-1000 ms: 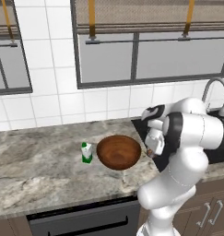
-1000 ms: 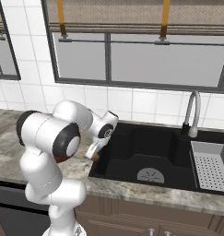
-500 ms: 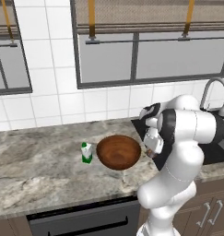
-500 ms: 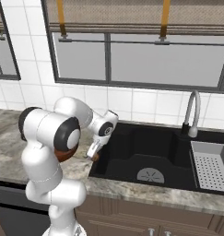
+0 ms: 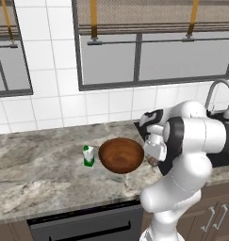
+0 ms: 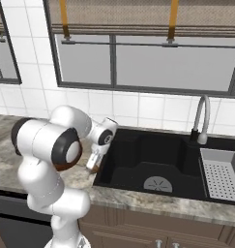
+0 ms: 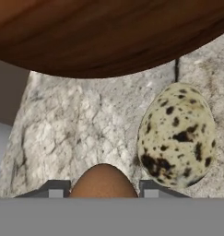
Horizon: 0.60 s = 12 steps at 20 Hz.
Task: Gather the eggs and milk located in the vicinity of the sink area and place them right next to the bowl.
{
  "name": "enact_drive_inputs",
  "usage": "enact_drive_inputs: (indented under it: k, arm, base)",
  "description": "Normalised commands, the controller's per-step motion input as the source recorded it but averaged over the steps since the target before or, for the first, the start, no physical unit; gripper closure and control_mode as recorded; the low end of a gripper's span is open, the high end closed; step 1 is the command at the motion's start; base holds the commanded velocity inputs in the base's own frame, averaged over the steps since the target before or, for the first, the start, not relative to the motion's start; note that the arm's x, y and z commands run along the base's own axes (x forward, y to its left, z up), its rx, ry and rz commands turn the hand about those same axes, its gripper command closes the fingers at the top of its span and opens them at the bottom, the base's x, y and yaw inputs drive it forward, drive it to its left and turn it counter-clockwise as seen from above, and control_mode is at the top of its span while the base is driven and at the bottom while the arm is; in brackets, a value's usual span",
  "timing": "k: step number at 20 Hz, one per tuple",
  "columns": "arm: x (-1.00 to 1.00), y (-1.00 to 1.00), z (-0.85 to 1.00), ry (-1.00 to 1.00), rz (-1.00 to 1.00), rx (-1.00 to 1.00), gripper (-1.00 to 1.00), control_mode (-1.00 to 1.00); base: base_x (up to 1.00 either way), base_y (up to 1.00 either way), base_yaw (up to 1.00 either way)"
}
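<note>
Egg [image 7: 103, 180], smooth, brown and oval, sits clamped in the gripper [image 7: 103, 191] just above the mottled stone worktop [image 7: 81, 133] beside the glossy wooden bowl [image 7: 109, 32], so I'd lower it gently clear of the speckled egg [image 7: 176, 134] before releasing.

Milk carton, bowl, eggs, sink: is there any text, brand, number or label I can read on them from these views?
No readable text anywhere.
Milk carton: a green mark and green base, too small to read as letters.
Bowl: plain wood, no marking.
Brown egg between the fingers: plain.
Speckled egg: dark spots, no print.
Sink: no label visible.
</note>
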Motion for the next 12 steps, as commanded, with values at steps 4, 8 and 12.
enact_drive_inputs:
  k: [4, 8, 12]
  arm:
    - [-0.04, 0.03, 0.00, -0.06, 0.00, 0.00, 1.00, -1.00]
    - [0.00, 0.00, -0.06, -0.04, -0.03, 0.00, 1.00, -1.00]
    - [0.00, 0.00, -0.09, -0.06, -0.11, 0.00, 1.00, -1.00]
  base:
    - [0.00, 0.00, 0.00]
    - [0.00, 0.00, 0.00]
    - [0.00, 0.00, 0.00]
